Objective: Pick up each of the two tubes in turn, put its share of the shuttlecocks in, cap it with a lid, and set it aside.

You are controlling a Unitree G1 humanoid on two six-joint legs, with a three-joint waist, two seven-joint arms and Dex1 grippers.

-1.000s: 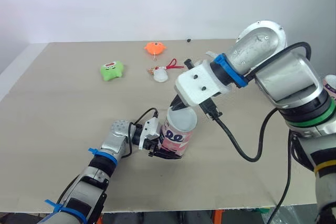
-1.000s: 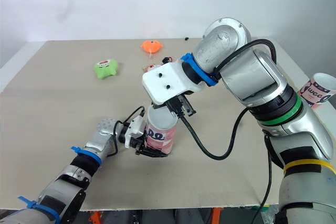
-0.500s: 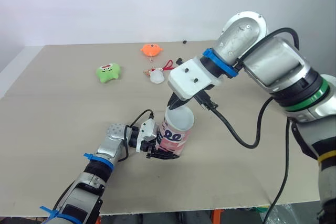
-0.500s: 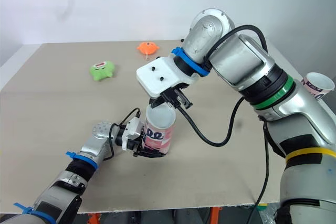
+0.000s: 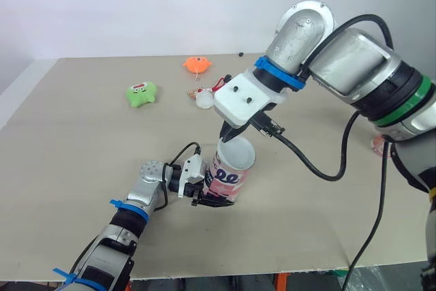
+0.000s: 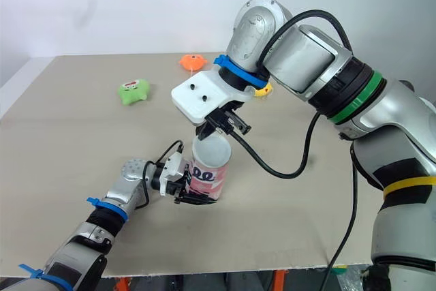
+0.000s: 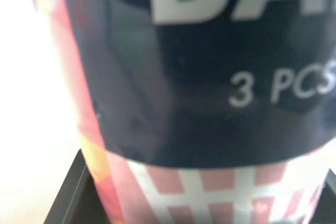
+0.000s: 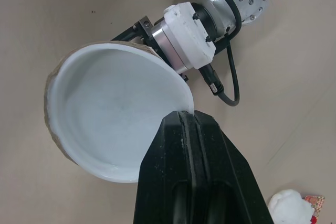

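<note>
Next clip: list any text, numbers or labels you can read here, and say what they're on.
"3 PCS": white print on the dark band of the tube, left wrist view.
"BA": large white letters above it, cut off at the picture edge.
Dark print on the tube's side in the head views: too small to read.
White lid: no text.

Cardboard tube in my black left gripper: navy band, white lettering, pink-white check below. White plastic lid at its mouth. Beyond tube: green plush star, orange plush.
</note>
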